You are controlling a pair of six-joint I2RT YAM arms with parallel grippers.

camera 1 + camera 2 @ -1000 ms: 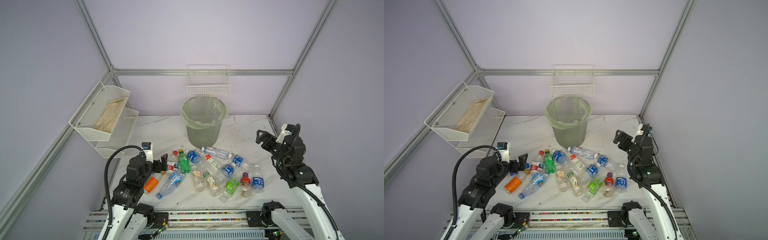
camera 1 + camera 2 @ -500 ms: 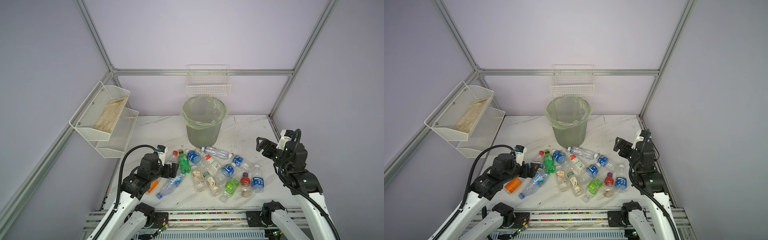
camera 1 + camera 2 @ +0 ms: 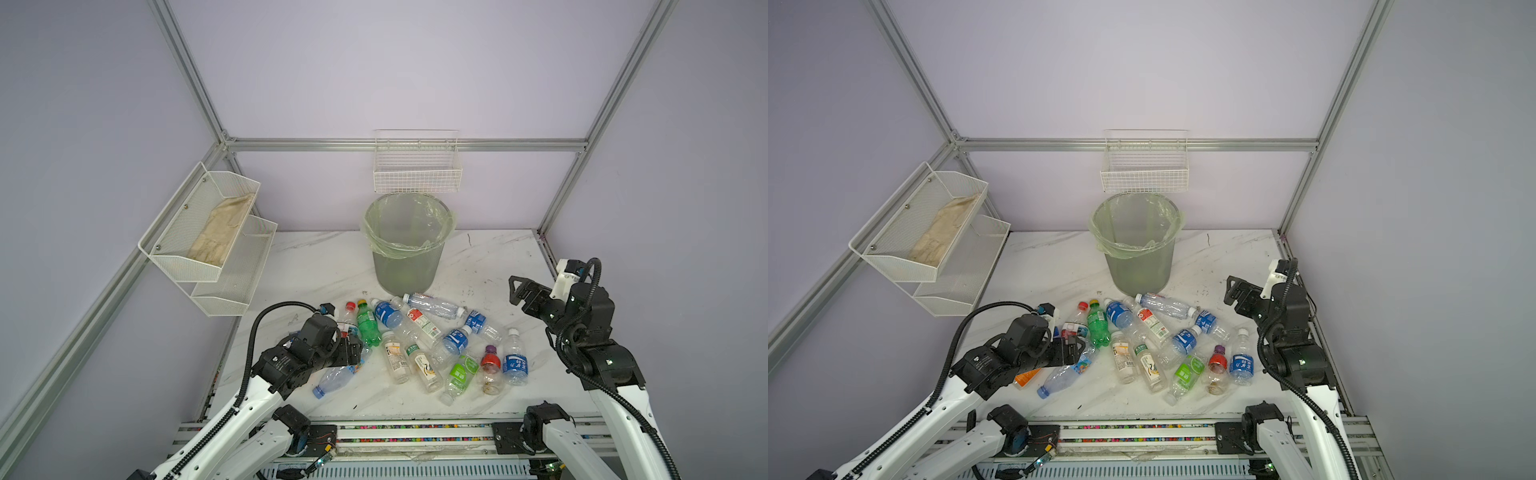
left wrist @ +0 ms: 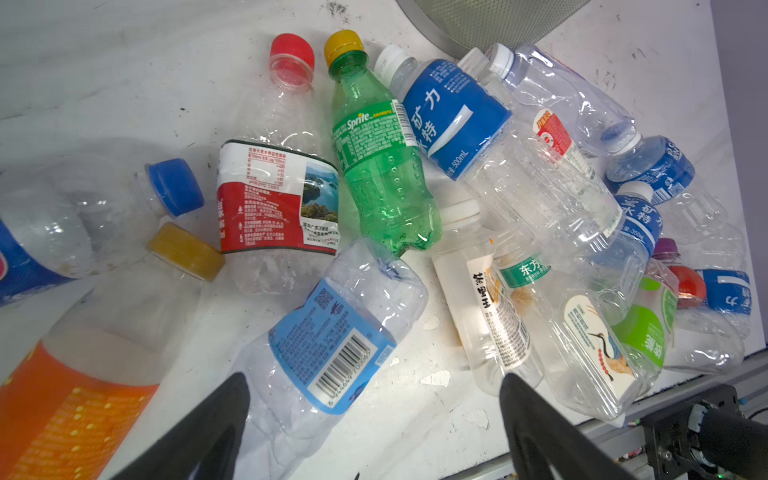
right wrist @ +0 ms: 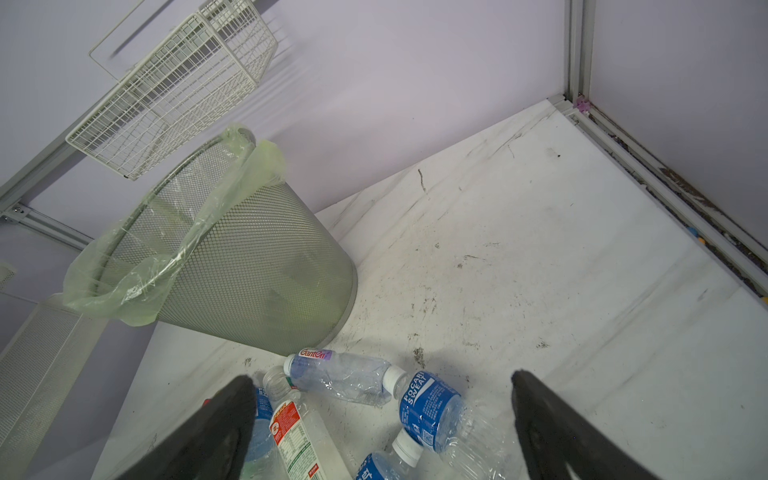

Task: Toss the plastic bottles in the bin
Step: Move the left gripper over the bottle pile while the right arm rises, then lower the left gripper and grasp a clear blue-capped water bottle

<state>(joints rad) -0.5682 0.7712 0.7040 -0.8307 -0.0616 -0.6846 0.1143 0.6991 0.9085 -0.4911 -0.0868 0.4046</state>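
One second ago parked aside; now descends towards the light-blue-label bottle (image 4: 332,345) with left gripper (image 4: 372,380), fingers (image 4: 216,415) wide. Holds right gripper (image 5: 382,377) wide, empty. Means grasp next, then bin (image 3: 407,270).

Right gripper (image 5: 382,376) hovering with jaws wide apart, bag-lined mesh bin (image 5: 257,266) standing beyond, Ganten bottle (image 5: 340,374) lying at its foot, Pocari Sweat bottle (image 5: 432,411) seemingly touching its cap, wire basket (image 5: 174,83) hanging behind.

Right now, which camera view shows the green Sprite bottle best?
The left wrist view: the green bottle lies close to the lens, with its yellow cap and Sprite label readable. Both top views show the whole bottle, but small, with no legible text. The right wrist view does not show it.
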